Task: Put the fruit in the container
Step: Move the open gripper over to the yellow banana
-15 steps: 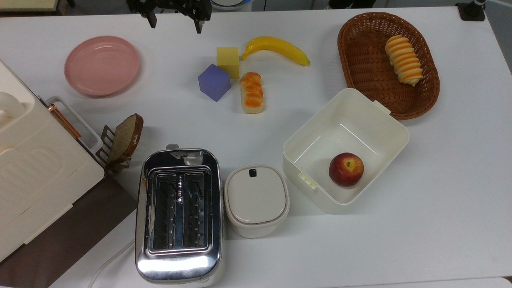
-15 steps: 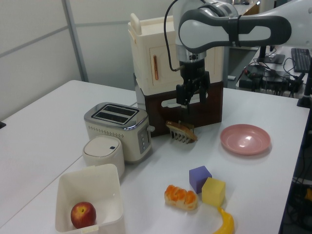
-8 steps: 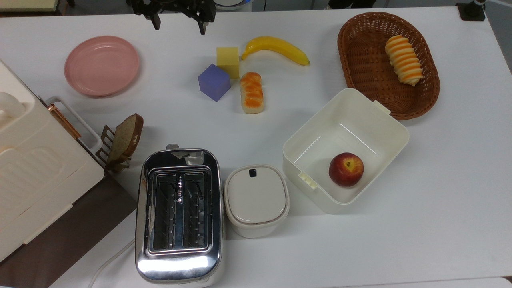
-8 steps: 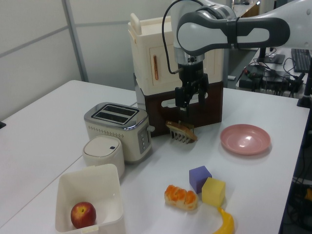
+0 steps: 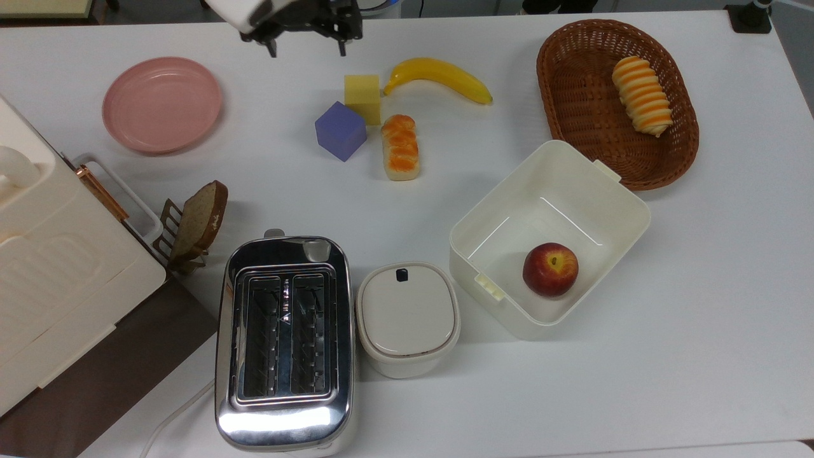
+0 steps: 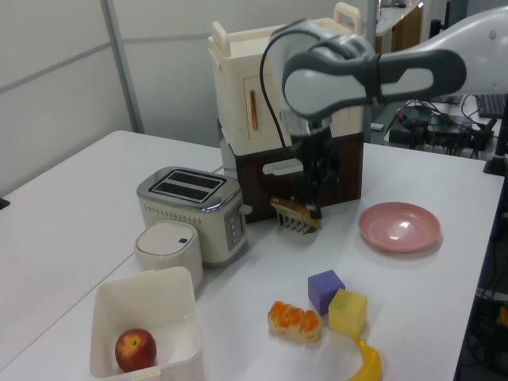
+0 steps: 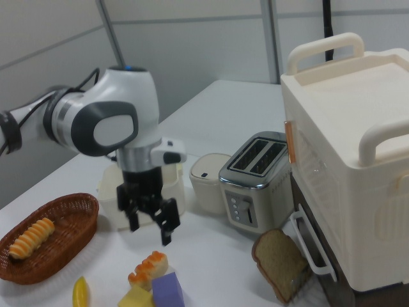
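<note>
Gripper (image 5: 306, 49) at the upper edge of the top view, above the table (image 5: 699, 318), between the pink plate (image 5: 162, 104) and the banana (image 5: 439, 76); fingers spread wide apart, nothing held between them; in the right view the gripper (image 7: 151, 224) hangs fingers-down over bare table, jaws open and empty, in front of the tub (image 7: 107, 192).

Banana lies flat on the table, well apart from the gripper; its stem end just beside the yellow cube (image 5: 363, 97), its other end pointing toward the wicker basket (image 5: 575, 95); in the left view the banana (image 6: 367, 363) sits at the bottom edge, just below the yellow cube (image 6: 348, 312).

Cream-white tub (image 5: 489, 222) stands open on the table, below the basket in the top view, turned at an angle; a red apple (image 5: 551, 269) lies inside it near one corner; banana outside the tub, well apart from it.

Purple cube (image 5: 341, 130) touches the yellow cube; a striped bread roll (image 5: 400, 147) lies just beside both; a second striped roll (image 5: 642, 95) lies in the basket.

Chrome toaster (image 5: 284, 343), slots empty, with a lidded white pot (image 5: 407, 318) just beside it; a slice of brown bread (image 5: 202, 216) leans in a small rack (image 5: 168, 226) near a large cream appliance (image 5: 51, 280).
</note>
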